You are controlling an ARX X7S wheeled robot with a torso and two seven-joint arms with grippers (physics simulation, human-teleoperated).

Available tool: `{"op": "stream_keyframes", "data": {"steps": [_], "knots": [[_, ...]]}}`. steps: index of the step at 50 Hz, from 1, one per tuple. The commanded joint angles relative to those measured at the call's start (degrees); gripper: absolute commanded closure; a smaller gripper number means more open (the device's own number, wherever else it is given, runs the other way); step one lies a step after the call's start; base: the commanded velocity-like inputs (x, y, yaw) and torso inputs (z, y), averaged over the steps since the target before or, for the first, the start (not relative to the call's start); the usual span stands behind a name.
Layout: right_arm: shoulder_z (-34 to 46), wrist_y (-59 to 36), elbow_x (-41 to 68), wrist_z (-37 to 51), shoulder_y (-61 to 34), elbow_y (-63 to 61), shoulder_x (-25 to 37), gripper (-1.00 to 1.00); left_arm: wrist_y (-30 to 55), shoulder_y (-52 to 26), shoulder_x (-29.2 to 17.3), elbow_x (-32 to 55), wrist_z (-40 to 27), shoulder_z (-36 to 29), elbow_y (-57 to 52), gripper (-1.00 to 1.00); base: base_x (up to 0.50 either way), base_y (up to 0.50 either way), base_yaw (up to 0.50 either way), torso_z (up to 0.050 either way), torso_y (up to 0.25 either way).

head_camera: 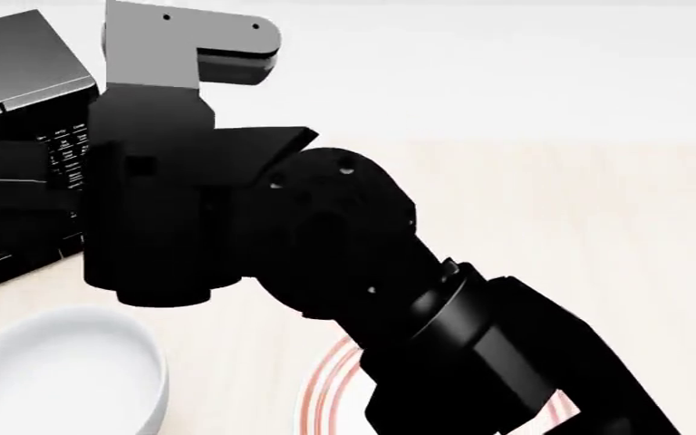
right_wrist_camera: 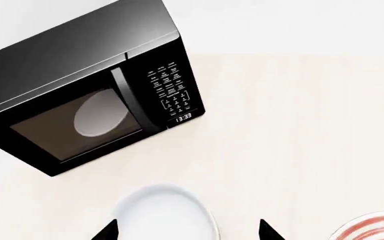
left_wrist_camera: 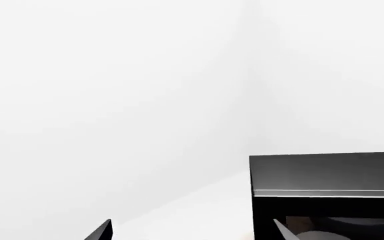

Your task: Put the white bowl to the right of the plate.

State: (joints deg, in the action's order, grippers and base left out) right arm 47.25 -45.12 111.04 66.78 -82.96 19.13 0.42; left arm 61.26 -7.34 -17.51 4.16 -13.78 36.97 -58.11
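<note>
White bowl (right_wrist_camera: 165, 212): on the tabletop (right_wrist_camera: 299, 140), left of the plate (right_wrist_camera: 375, 227), so I must carry it across.
Right fingers (right_wrist_camera: 105, 231): spread wide above the bowl, nothing held.
Left fingers: spread apart, nothing held.

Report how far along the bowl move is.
Nothing looks done yet: in the head view the white bowl sits left of the plate, not right of it. In hand: the right hand hovers over the bowl with its fingertips spread either side, not touching it. Left to do: grasp the bowl, carry it across the plate, and set it down on the table to the plate's right.
</note>
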Motion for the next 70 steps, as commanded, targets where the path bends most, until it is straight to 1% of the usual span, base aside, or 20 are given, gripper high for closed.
{"op": "stream_keyframes", "data": {"steps": [1,7,11,24,30,34,36,45,47,48,51,54,58,65,70], "knots": [[8.0,2.6,5.5,0.1,-0.4,2.5,0.1,-1.00,0.3,0.2,-0.1,0.1,-0.2,2.0,-0.1,-1.00,0.00,0.00,0.00,0.000,0.000],[11.0,2.7,8.4,-0.7,0.1,3.4,0.0,-1.00,0.0,0.6,0.0,0.2,-0.2,2.2,-0.4,-1.00,0.00,0.00,0.00,0.000,0.000],[12.0,3.7,10.3,-0.3,0.7,3.5,0.3,-1.00,-0.2,0.6,-0.1,0.1,-0.6,1.3,-0.1,-1.00,0.00,0.00,0.00,0.000,0.000],[15.1,4.4,15.6,-1.2,1.1,7.1,0.1,-1.00,-0.4,1.0,-0.1,0.5,-0.7,1.6,-0.4,-1.00,0.00,0.00,0.00,0.000,0.000],[17.4,5.2,17.3,-3.2,0.7,9.4,-0.1,-1.00,-0.7,1.2,-0.2,0.6,-0.7,1.6,-0.4,-1.00,0.00,0.00,0.00,0.000,0.000],[18.9,10.0,21.7,-6.4,0.6,12.1,-0.3,-1.00,-0.6,1.2,-0.2,0.9,-0.7,1.8,-0.6,-1.00,0.00,0.00,0.00,0.000,0.000],[19.3,13.8,24.8,-8.1,1.0,13.6,-0.3,-1.00,-0.9,1.3,-0.2,0.9,-0.8,1.6,-0.4,-1.00,0.00,0.00,0.00,0.000,0.000],[26.1,22.5,28.2,-13.3,-1.3,17.6,-0.3,-1.00,-0.9,1.4,-0.2,1.4,-0.8,2.1,-0.5,-1.00,0.00,0.00,0.00,0.000,0.000],[29.0,24.8,28.9,-14.4,-2.1,19.0,-0.4,-1.00,-1.0,1.5,-0.2,1.4,-0.8,2.1,-0.7,-1.00,0.00,0.00,0.00,0.000,0.000],[31.2,27.6,29.8,-14.7,-2.3,19.8,-0.4,-1.00,-1.0,1.6,-0.1,1.5,-0.8,2.2,-0.8,-1.00,0.00,0.00,0.00,0.000,0.000],[37.2,31.6,34.9,-16.1,-3.4,21.3,-0.4,-1.00,-1.2,1.7,-0.2,1.5,-1.0,1.9,-0.8,-1.00,0.00,0.00,0.00,0.000,0.000],[41.6,33.5,38.2,-17.7,-4.0,22.2,-0.4,-1.00,-1.1,1.7,-0.3,1.7,-1.1,2.0,-0.8,-1.00,0.00,0.00,0.00,0.000,0.000],[44.0,34.3,39.0,-18.0,-3.8,22.2,-0.4,-1.00,-1.0,1.8,-0.3,2.0,-1.1,2.2,-1.1,-1.00,0.00,0.00,0.00,0.000,0.000],[44.4,32.9,37.4,-17.6,-2.7,20.5,-0.4,-1.00,-1.2,2.1,-0.5,2.5,-1.4,2.4,-1.2,-1.00,0.00,0.00,0.00,0.000,0.000],[44.4,30.3,35.0,-18.4,-1.8,19.4,-0.4,-1.00,-1.2,2.2,-0.5,2.9,-1.5,2.8,-1.2,-1.00,0.00,0.00,0.00,0.000,0.000]]}}
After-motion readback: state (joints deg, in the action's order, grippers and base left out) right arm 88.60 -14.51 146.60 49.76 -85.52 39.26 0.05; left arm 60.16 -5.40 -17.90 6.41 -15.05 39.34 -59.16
